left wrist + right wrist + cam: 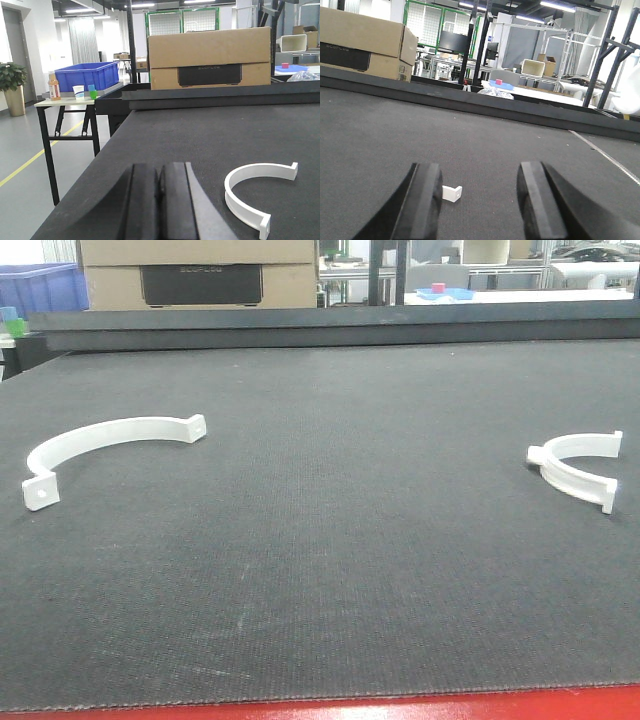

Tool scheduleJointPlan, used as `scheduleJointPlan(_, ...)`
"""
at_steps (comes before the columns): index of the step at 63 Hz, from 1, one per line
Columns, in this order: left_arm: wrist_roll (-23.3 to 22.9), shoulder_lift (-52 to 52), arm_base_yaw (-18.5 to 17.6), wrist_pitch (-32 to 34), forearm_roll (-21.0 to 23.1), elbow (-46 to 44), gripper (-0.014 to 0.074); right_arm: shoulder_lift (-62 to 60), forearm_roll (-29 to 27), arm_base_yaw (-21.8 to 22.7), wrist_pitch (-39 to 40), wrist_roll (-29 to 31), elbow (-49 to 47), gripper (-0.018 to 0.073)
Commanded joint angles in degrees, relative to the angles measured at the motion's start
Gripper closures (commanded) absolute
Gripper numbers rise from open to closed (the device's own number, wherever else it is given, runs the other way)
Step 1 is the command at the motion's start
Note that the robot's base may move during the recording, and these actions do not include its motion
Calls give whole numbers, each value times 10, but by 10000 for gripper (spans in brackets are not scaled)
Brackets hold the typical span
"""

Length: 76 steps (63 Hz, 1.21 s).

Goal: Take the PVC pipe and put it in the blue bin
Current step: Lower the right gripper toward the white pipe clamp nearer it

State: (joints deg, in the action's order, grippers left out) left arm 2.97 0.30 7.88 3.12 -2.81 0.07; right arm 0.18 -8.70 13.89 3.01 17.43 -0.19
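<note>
White PVC, two curved half-clamp pieces on the dark mat [330,540]. One piece [110,435] lies on my side of the cardboard box [200,270], a little to its left. The other piece [570,465] lies well to the box's right. The blue bin [87,76] sits left of the box, off the mat on a side stand. The left gripper [160,172] is clenched on nothing, with the near-box piece just to its right. The right gripper [479,170] is spread and empty, and a white tab [452,193], I judge the end of the other piece, shows just inside its left finger. The step is approach and grasp. I'd use the left arm, since the bin is on its side. Part the fingers first, swing right over the arc, and straddle the band mid-curve rather than an end tab. The piece lies flat and thin, so go low to the mat and close gently, or it may skate.
</note>
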Motion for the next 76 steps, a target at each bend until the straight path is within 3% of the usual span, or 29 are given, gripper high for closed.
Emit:
scheduleJointPlan(1, -2, -3, -1, 9, -1, -1, 707, -2, 0, 3, 13, 1, 2, 316)
scheduleJointPlan(20, -2, -3, -1, 9, -1, -1, 707, -2, 0, 3, 24, 1, 2, 316)
scheduleJointPlan(29, -2, -3, -1, 9, -1, -1, 707, -2, -32, 3, 37, 1, 1, 316)
scheduleJointPlan(45, -2, -3, -1, 9, -1, -1, 707, -2, -46, 3, 36, 1, -57, 316)
scheduleJointPlan(76, -2, -3, -1, 9, -1, -1, 707, -2, -63, 3, -169, 1, -209, 316)
